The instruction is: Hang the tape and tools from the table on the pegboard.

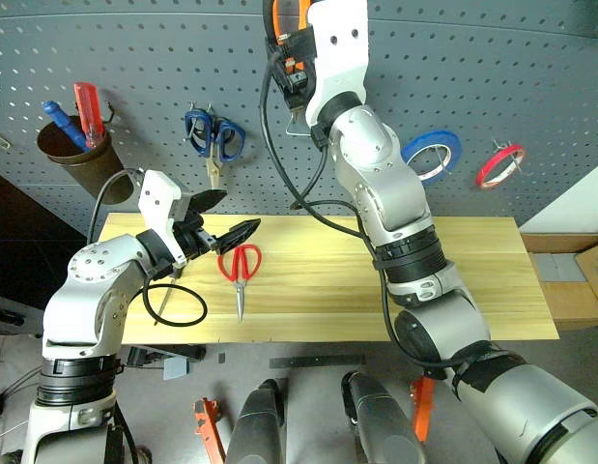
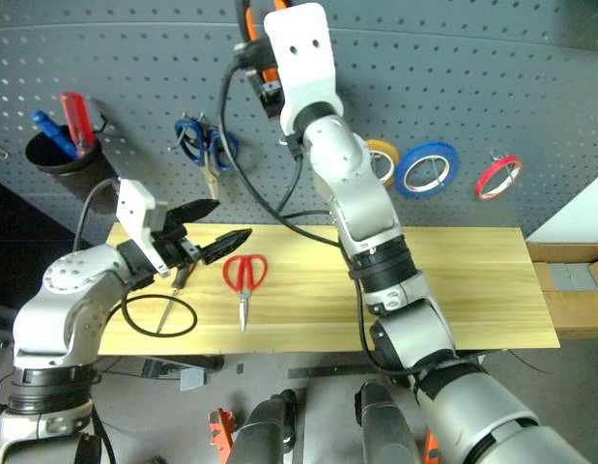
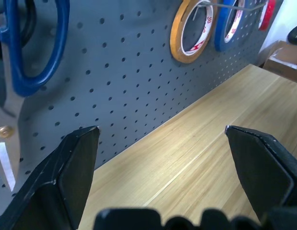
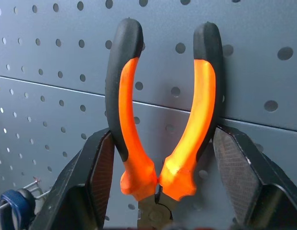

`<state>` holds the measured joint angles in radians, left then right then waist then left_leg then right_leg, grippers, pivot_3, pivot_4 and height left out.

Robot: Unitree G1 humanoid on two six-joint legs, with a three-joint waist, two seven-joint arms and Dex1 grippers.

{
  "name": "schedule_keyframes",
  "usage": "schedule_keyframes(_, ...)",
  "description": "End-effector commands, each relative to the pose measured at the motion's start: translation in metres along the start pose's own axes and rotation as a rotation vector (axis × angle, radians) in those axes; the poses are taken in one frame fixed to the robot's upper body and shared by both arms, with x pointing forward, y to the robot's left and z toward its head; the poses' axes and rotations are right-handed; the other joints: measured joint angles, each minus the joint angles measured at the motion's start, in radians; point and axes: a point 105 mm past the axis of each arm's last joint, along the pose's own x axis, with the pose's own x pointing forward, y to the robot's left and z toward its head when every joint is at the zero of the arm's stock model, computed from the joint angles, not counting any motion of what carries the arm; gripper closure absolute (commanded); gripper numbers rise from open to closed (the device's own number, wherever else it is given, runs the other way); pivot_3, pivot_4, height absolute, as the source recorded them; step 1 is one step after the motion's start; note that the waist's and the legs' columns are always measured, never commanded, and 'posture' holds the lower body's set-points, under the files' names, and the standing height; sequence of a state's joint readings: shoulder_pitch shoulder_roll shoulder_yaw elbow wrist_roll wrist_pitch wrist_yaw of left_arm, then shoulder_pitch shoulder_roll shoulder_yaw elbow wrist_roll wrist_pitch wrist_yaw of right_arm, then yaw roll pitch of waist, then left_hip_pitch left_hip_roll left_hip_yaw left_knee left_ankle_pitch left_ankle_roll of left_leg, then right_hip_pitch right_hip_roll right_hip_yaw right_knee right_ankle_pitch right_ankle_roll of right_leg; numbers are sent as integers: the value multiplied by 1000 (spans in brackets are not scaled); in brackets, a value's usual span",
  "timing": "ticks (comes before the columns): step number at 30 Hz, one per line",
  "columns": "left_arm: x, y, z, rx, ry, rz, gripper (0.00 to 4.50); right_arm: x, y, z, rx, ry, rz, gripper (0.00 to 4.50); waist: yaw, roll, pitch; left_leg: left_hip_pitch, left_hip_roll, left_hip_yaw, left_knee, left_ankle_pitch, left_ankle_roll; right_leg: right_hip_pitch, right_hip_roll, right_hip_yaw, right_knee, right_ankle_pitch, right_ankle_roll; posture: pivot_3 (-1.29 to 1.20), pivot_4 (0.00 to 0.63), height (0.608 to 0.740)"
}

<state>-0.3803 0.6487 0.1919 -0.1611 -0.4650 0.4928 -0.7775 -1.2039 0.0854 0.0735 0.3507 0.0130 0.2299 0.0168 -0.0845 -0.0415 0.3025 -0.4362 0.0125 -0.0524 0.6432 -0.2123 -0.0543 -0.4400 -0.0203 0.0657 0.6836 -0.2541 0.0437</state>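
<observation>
The orange-and-black pliers (image 4: 165, 120) sit clamped between the right gripper's (image 4: 162, 187) fingers, handles up against the pegboard (image 1: 472, 58). The red-handled scissors (image 1: 240, 268) lie on the desk (image 1: 492, 280), the red tape (image 1: 499, 164) hangs on the board. Just beside the scissors, the left gripper (image 1: 221, 220) hovers wide open and empty.

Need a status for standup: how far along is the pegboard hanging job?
Done: the red tape already hangs on the pegboard. In hand: the right gripper holds the pliers up against the board, handles upward. Left: the red-handled scissors and the screwdriver lie on the table; the left gripper hovers open above them, holding nothing.
</observation>
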Motion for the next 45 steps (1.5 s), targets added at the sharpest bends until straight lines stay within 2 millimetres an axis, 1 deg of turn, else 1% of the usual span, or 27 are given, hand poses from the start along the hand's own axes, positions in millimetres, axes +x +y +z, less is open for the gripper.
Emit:
schedule_keyframes(1, 4, -5, 12, 36, -45, -26, 0, 0, -5, 9, -44, -57, -14, 1863, 1, 0, 0, 0, 0, 0, 0, 0, 0, 0, 0, 0, 0, 0, 0, -26, 214, 740)
schedule_keyframes(16, 12, -8, 9, 44, -46, -49, 0, -20, -4, -51, -100, 113, -20, 1863, 1, -1, -1, 0, 0, 0, 1, 0, 0, 0, 0, 0, 2, 0, 0, -45, 225, 740)
schedule_keyframes(20, 14, -8, 8, 52, -45, -51, 0, -23, -6, -62, -104, 159, -29, 1863, 1, -1, -2, 0, 0, -1, 1, 0, 0, 0, 0, -1, 3, 0, 0, -48, 227, 740)
schedule_keyframes(21, 15, -8, 7, 54, -46, -51, 0, -24, -6, -65, -104, 171, -30, 1140, 1, -1, -2, 0, 0, -1, 1, 0, 0, 0, 0, -1, 3, 0, 0, -48, 227, 740)
schedule_keyframes(22, 15, -8, 7, 54, -46, -51, 0, -25, -6, -66, -104, 179, -30, 922, 1, -2, -2, 0, 0, -1, 1, 0, 0, 0, 0, -1, 3, 0, 0, -48, 227, 740)
schedule_keyframes(24, 16, -9, 6, 56, -45, -49, 0, -27, -5, -70, -106, 198, -20, 232, 1, -2, -3, 0, 0, -1, 2, 0, 0, 0, 0, -1, 3, 0, 0, -48, 227, 740)
schedule_keyframes(25, 17, -9, 5, 56, -44, -48, 0, -29, -4, -72, -109, 208, -14, 34, 1, -2, -3, 0, 0, -1, 2, 0, 0, 0, 0, 0, 3, 0, 0, -52, 226, 740)
schedule_keyframes(28, 18, -9, 4, 62, -44, -43, 0, -34, -1, -79, -117, 241, 2, 34, 1, -2, -3, 1, 0, 0, 2, 1, 0, 0, 0, 0, 5, 0, 0, -52, 226, 740)
schedule_keyframes(33, 21, -7, -2, 70, -27, -10, 0, -49, 2, -94, -123, 318, 26, 34, 0, -2, -3, 1, 0, 0, 2, 1, 0, 0, 0, 0, 4, 0, 0, -57, 228, 740)
schedule_keyframes(36, 23, -8, -12, 61, 10, 14, 0, -60, 6, -102, -110, 368, 55, 34, 0, -2, -3, 1, 0, 0, 2, 1, 0, 0, 0, 0, 5, 0, 0, -59, 230, 740)
schedule_keyframes(38, 24, -14, -35, 25, 100, 44, 0, -79, 22, -109, -66, 434, 164, 34, 1, -2, -4, 1, 0, 0, 2, 1, 0, 0, 0, 0, 5, 0, 0, -62, 233, 740)
schedule_keyframes(39, 23, -15, -48, -21, 146, 83, 0, -90, 31, -110, -38, 465, 225, 34, 0, -2, -4, 1, 0, 0, 2, 0, 0, 0, 0, 0, 4, 0, 0, -65, 235, 740)
schedule_keyframes(41, 20, -16, -66, -67, 218, 147, 0, -107, 44, -110, 2, 507, 319, 34, 0, -2, -4, 1, 0, 0, 2, 0, 0, 0, 0, 0, 4, 0, 0, -69, 239, 740)
schedule_keyframes(44, 11, -12, -102, -149, 367, 309, 0, -136, 63, -107, 63, 576, 473, 34, 0, -2, -4, 1, 0, -1, 2, 0, 0, 0, 0, 0, 5, 0, 0, -76, 246, 740)
schedule_keyframes(45, 8, -11, -112, -168, 417, 353, 0, -142, 66, -106, 76, 593, 503, 34, 0, -2, -4, 1, 0, -2, 3, 0, 0, 0, 1, -1, 5, 0, 0, -77, 248, 740)
